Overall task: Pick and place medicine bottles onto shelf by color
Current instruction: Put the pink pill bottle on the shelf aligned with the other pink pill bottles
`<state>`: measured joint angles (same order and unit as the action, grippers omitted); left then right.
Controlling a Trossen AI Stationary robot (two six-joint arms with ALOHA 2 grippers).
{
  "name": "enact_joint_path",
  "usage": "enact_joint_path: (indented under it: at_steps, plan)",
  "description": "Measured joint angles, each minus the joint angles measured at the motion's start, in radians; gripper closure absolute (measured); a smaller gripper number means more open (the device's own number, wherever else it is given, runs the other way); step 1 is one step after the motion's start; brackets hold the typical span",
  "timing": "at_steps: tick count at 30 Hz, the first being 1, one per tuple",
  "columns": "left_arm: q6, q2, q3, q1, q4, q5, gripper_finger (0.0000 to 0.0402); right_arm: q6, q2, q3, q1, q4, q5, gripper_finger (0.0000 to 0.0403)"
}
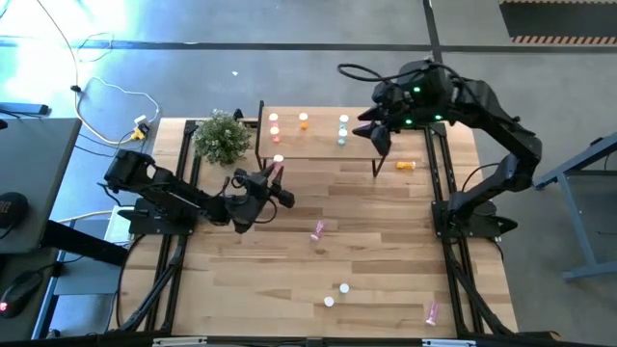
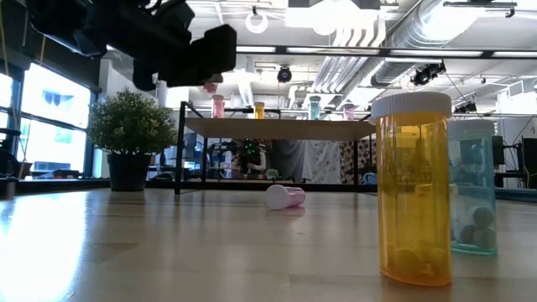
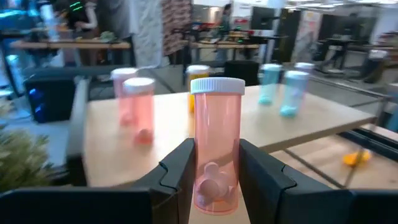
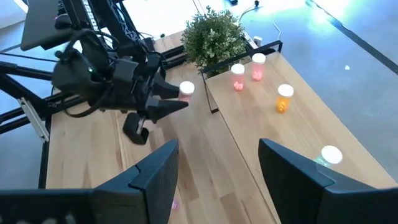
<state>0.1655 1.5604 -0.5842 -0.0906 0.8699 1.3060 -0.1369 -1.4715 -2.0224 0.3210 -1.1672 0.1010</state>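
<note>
**Pink bottle gripped at the shelf's edge**

Orange bottle (image 2: 411, 189) stands large at the right of the low view, a pale green one just behind it; beyond, the shelf (image 2: 277, 127). From above, the left gripper (image 1: 275, 185) hangs beside the shelf, the right gripper (image 1: 378, 136) over its far end. Left wrist: jaws clenched on an upright pink bottle (image 3: 216, 146), shelf bottles just ahead. Right wrist: jaws released, nothing between them.

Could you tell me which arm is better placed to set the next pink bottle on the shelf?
The left. Its end effector is shut on a pink bottle, held upright facing the shelf and its two pink bottles. The right end effector hangs open and empty above the shelf.
</note>
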Motion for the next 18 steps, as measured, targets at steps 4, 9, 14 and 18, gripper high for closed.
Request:
enact_joint_path:
  at_steps: [4,9,14,18]
  plan:
    - [-0.158,0.0,-0.002,0.013,0.134,-0.07,0.0303,-0.012,-0.06,0.0,0.0,0.038,0.041,0.0192]
    - [-0.249,0.0,-0.002,0.028,0.238,-0.133,0.0303,-0.012,-0.137,0.0,0.0,0.098,0.074,0.0192]
    - [-0.269,0.0,-0.002,0.036,0.299,-0.202,0.0303,-0.026,-0.212,0.0,-0.001,0.145,0.131,0.0192]
    - [-0.274,0.0,-0.002,0.053,0.309,-0.283,0.0303,-0.075,-0.265,0.0,-0.008,0.194,0.186,0.0192]
